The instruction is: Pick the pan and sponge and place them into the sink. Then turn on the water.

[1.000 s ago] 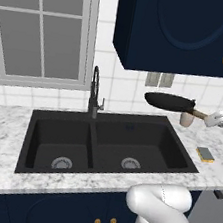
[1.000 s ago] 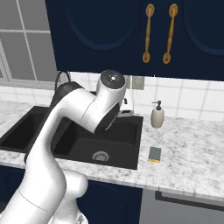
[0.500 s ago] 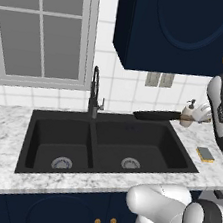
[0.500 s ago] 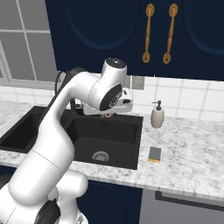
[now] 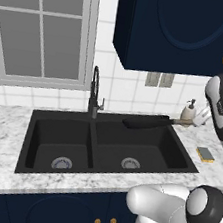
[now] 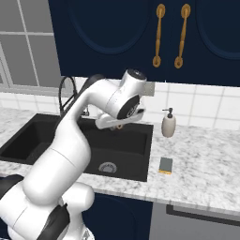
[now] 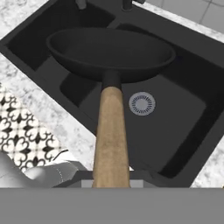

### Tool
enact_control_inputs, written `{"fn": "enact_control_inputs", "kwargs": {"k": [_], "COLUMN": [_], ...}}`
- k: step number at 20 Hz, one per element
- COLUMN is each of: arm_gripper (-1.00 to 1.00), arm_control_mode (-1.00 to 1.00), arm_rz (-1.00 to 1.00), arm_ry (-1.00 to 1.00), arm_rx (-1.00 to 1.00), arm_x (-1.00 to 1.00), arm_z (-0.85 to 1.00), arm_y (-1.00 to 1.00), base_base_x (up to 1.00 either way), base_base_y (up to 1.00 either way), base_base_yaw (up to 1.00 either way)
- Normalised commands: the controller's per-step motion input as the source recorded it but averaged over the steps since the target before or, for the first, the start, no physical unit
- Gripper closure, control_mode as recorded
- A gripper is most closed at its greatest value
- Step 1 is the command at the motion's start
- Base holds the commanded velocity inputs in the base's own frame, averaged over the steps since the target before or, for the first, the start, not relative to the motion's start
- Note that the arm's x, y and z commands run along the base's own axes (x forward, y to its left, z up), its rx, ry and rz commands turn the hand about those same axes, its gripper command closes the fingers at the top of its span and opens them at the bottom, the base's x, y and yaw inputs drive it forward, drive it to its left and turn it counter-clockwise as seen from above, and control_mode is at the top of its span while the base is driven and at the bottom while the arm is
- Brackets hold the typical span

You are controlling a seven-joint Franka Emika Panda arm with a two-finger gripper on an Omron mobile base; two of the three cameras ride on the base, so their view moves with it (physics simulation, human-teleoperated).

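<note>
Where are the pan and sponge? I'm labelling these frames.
pan (image 7: pixel 109 50), hand view, inside of the bowl
sponge (image 6: pixel 165 164), right base view, dark top face

Light is even and bright across all views, flat rendered look, no glare. Inside the sink (image 5: pixel 107 146) the basins stay dark, walls barely shaded. Edges are clean, no blur, though the hand view looks slightly soft around the sink.

Claw (image 7: pixel 111 181) tips are hidden under the pan's (image 7: pixel 111 52) wooden handle.
</note>
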Motion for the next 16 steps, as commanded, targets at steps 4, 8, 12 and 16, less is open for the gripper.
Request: {"fn": "enact_control_inputs", "kwargs": {"k": [4, 8, 12, 16], "arm_gripper": [1.0, 1.0, 1.0, 1.0], "arm_control_mode": [-1.0, -1.0, -1.0, -1.0], "arm_rz": [0.11, 0.15, 0.14, 0.13], "arm_ry": [0.0, 0.0, 0.0, 0.0], "arm_rx": [0.01, 0.0, 0.0, 0.0], "arm_x": [0.3, 0.32, 0.24, 0.09], "arm_z": [-0.33, -0.11, -0.36, -0.52], "arm_y": [0.02, 0.0, 0.0, 0.0], "base_base_x": [0.0, 0.0, 0.0, 0.0], "base_base_y": [0.0, 0.0, 0.0, 0.0], "base_base_yaw": [0.0, 0.0, 0.0, 0.0]}}
